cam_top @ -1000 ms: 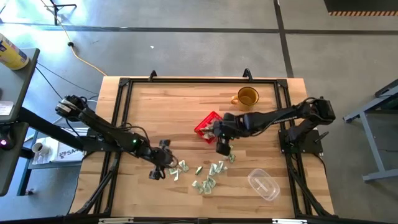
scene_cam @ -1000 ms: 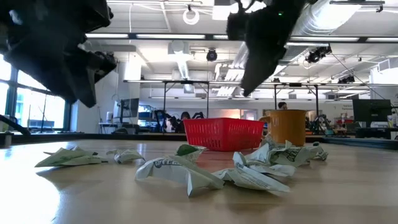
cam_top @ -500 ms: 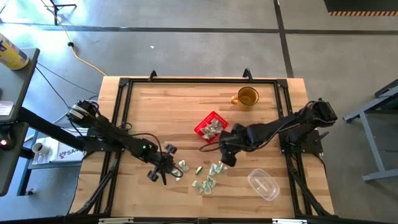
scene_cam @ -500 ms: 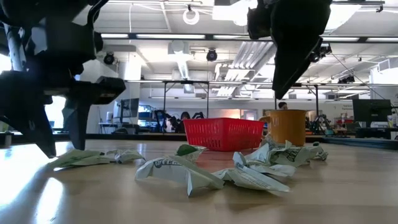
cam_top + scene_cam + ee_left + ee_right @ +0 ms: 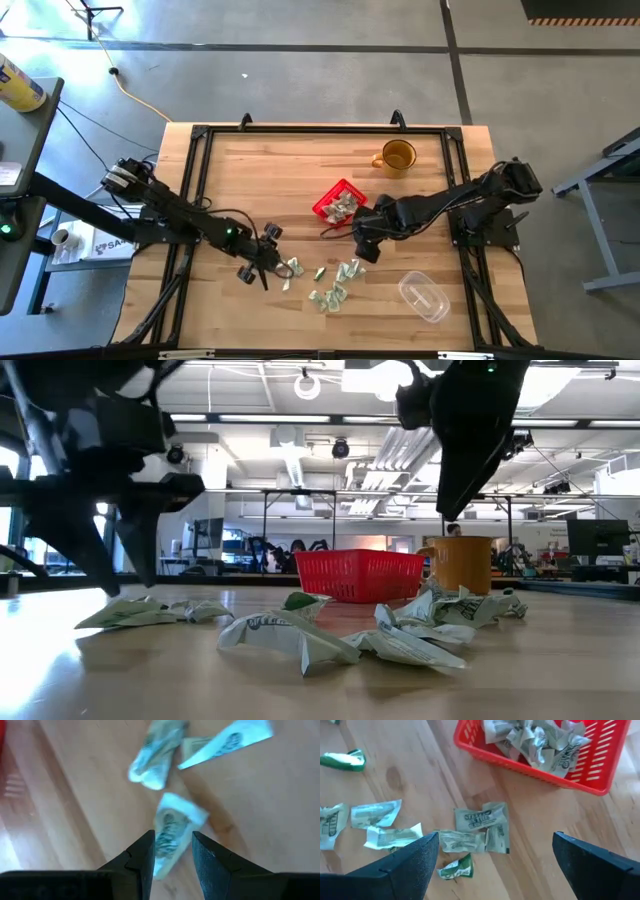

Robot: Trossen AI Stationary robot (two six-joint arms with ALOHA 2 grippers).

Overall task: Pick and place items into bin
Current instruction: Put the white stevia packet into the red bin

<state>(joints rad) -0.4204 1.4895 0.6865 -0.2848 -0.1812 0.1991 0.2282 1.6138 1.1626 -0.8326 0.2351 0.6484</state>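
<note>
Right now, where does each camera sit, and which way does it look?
High view: above the table, looking straight down; both arms, red bin, amber mug.
Low view: at table-top height, looking level toward the room; wrapped pieces in front, arms from above.
Left wrist view: behind the left tool, open around one wrapped piece.
Right wrist view: behind the open right tool, facing the bin.
Shared: high, low and right wrist views all show the red bin.
</note>
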